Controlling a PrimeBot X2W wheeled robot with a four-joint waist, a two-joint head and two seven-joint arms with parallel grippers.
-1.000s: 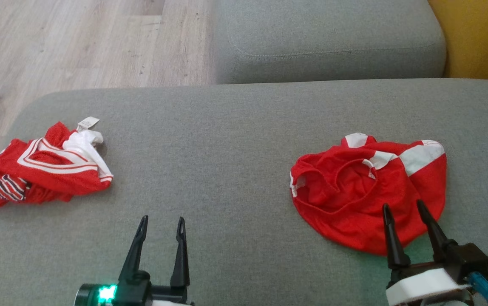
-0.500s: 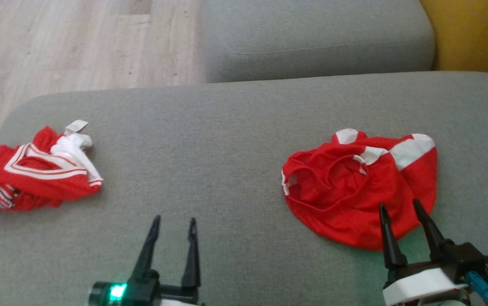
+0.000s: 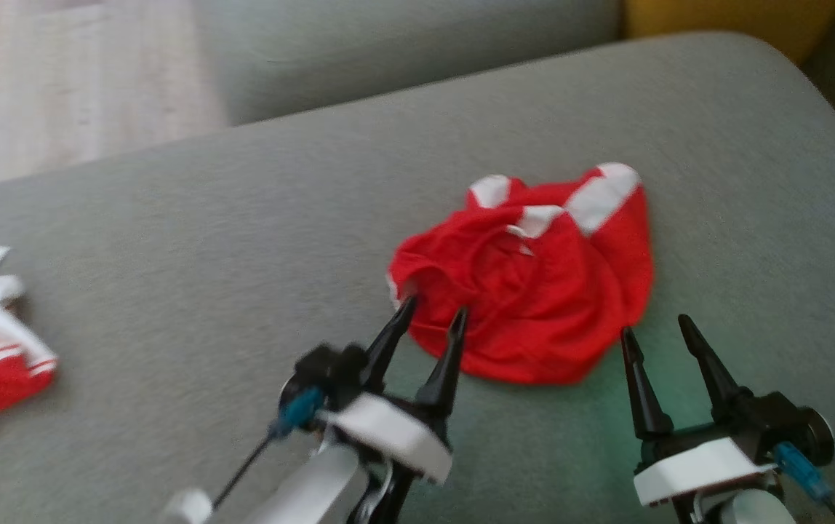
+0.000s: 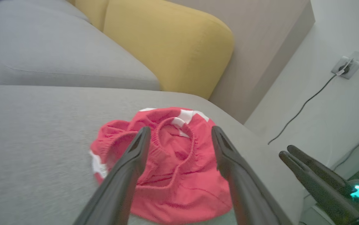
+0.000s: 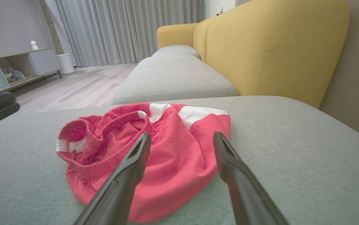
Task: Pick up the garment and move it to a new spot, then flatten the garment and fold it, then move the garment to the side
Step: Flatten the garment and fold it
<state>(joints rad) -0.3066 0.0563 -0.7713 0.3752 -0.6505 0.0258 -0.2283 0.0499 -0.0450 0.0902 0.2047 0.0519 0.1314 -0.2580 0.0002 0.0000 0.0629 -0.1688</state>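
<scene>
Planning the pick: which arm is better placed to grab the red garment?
Left, probably. The left gripper is open, fingertips already over the near edge of the red garment; the right gripper, also open, sits just off that edge.

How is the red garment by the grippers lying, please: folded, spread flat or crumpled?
Crumpled: the red garment lies bunched in a rounded heap on the grey cushion, waistband curled.

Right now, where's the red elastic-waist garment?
Head view: the red garment lies crumpled right of centre on the grey sofa cushion, with the left gripper at its near-left edge and the right gripper at its near-right.
</scene>
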